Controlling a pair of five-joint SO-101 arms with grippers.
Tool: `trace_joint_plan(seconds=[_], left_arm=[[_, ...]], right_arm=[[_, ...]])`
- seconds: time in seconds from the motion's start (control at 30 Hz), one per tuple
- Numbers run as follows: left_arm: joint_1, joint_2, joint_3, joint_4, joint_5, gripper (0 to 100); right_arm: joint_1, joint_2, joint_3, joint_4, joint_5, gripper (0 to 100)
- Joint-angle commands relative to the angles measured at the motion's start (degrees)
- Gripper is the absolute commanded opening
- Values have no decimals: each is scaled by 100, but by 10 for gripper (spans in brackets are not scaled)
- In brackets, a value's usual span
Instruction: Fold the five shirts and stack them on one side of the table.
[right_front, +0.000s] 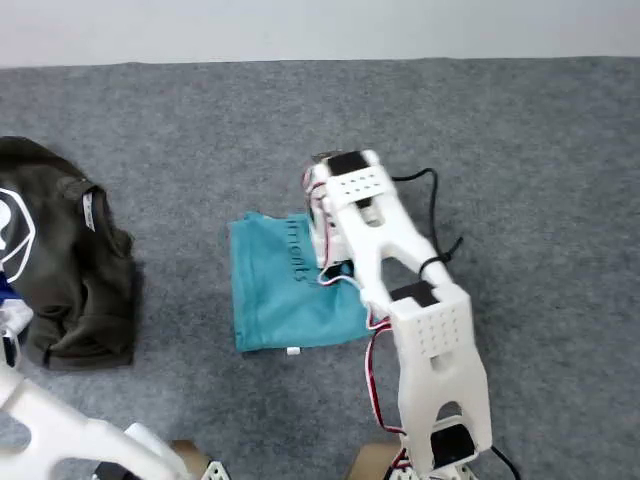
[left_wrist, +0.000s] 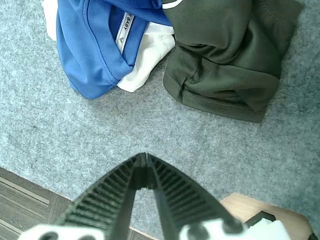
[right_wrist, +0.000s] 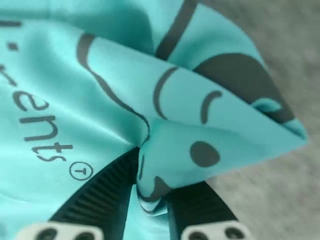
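One teal shirt (right_front: 285, 290) at the middle of the desk (right_front: 530, 150) is pinched by the right pincer (right_wrist: 144, 167), likely for folding; the left pincer (left_wrist: 146, 161), pressed together, hangs near the left-edge pile (right_front: 70, 260).

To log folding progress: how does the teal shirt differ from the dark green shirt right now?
The teal shirt lies flat, a near rectangle, mid-table; the dark green shirt sits bunched at the high view's left edge. The right gripper pinches a fold of the teal shirt; nothing grips the dark green shirt. Both rest on the grey table cover.
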Motion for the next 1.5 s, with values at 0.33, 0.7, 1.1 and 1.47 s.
trace_joint_plan(seconds=[0.33, 0.7, 1.1, 1.47], left_arm=[[-9, -132, -22, 0, -44, 7], [-9, -132, -22, 79, -44, 7], [-9, -132, -22, 79, -44, 7], [-9, -132, -22, 79, -44, 7]], right_arm=[[1508, -1182, -97, -840, 3068, 10], [1508, -910, -114, -2554, 5873, 10], [1446, -1437, -114, -2457, 4352, 243], [1358, -2070, -114, -1481, 1020, 245]])
